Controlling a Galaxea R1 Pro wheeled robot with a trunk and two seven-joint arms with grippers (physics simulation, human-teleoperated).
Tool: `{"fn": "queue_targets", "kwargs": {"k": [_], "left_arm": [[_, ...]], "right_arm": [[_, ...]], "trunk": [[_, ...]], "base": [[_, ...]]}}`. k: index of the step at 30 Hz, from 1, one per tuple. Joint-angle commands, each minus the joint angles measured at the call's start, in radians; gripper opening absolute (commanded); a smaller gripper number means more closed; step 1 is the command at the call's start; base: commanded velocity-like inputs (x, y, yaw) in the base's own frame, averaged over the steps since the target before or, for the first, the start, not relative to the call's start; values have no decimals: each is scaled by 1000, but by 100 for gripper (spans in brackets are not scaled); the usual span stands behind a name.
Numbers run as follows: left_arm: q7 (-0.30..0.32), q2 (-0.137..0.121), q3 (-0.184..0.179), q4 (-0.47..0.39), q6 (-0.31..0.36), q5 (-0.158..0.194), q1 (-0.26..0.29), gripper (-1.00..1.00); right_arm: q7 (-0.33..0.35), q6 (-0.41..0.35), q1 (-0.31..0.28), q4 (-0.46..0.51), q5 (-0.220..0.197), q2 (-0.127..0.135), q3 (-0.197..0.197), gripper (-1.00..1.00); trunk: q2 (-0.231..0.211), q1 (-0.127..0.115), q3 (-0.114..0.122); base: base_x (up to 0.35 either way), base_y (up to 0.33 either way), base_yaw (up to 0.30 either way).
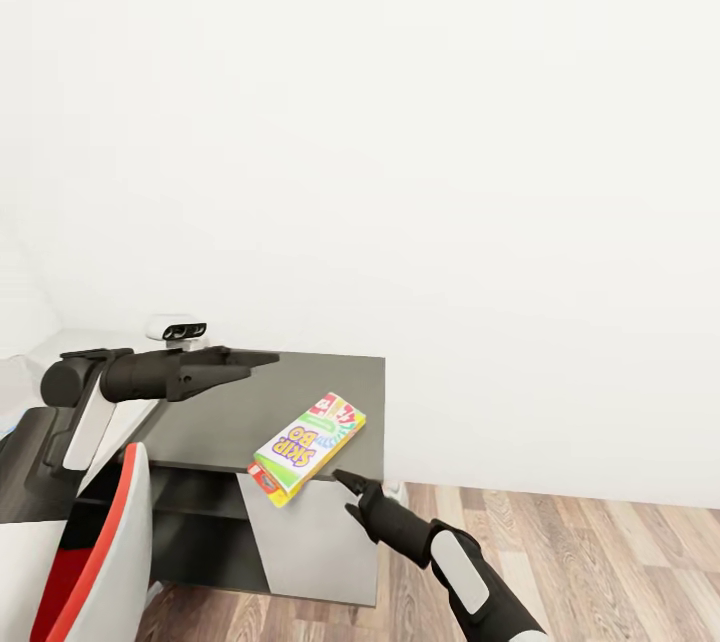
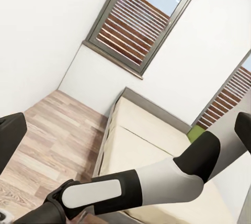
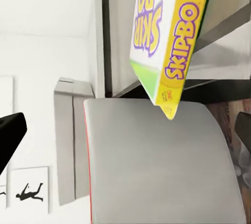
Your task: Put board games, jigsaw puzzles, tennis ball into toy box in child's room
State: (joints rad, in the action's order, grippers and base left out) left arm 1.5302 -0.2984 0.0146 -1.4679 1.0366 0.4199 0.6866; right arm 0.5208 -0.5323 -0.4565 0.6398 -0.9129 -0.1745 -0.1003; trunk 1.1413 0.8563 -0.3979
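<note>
- Nearest in the head view: a red-and-white chair stands at the lower left.
- Right gripper: it sits just below and in front of the dark table's near edge, pointing up toward the board game. In the head view the tips look drawn to a point. In the right wrist view one dark fingertip shows at one edge of the frame and another at the opposite edge, well apart, nothing between them. Fingers released, grasping nothing.
- Board game: a flat Skip-Bo box, yellow-sided with a white and green face and purple lettering. It lies on the near right part of the dark table top, one corner jutting past the front edge. The right wrist view shows this overhanging corner above a pale grey panel. It is near the right gripper; contact cannot be confirmed.
- Left gripper: held out level over the far left part of the table, apart from the box. Tips appear close together in the head view; the left wrist view shows dark fingertips at opposite edges. Nothing held; whether released or clenched, I cannot tell.
- Left wrist view, farther off: wooden floor, cream bed, a slatted window.
- Farthest in the head view: the plain white wall.
</note>
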Motion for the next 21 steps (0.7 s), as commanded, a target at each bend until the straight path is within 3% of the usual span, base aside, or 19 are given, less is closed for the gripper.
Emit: {"fn": "queue_targets", "kwargs": {"k": [1, 11, 18, 21], "left_arm": [[3, -1, 0, 0, 11, 0, 1, 100], [5, -4, 14, 0, 11, 1, 1, 100], [7, -3, 25, 1, 11, 3, 1, 100], [7, -2, 26, 1, 11, 3, 1, 100]], "right_arm": [[0, 1, -1, 1, -6, 0, 0, 100], [94, 31, -1, 14, -7, 0, 12, 100], [105, 30, -1, 12, -8, 0, 22, 100], [105, 29, -1, 11, -35, 0, 26, 100]], "trunk": [[1, 0, -1], [1, 0, -1], [1, 0, -1], [22, 12, -11]], "base": [[0, 22, 0], [0, 102, 0], [0, 11, 0], [0, 1, 0]]}}
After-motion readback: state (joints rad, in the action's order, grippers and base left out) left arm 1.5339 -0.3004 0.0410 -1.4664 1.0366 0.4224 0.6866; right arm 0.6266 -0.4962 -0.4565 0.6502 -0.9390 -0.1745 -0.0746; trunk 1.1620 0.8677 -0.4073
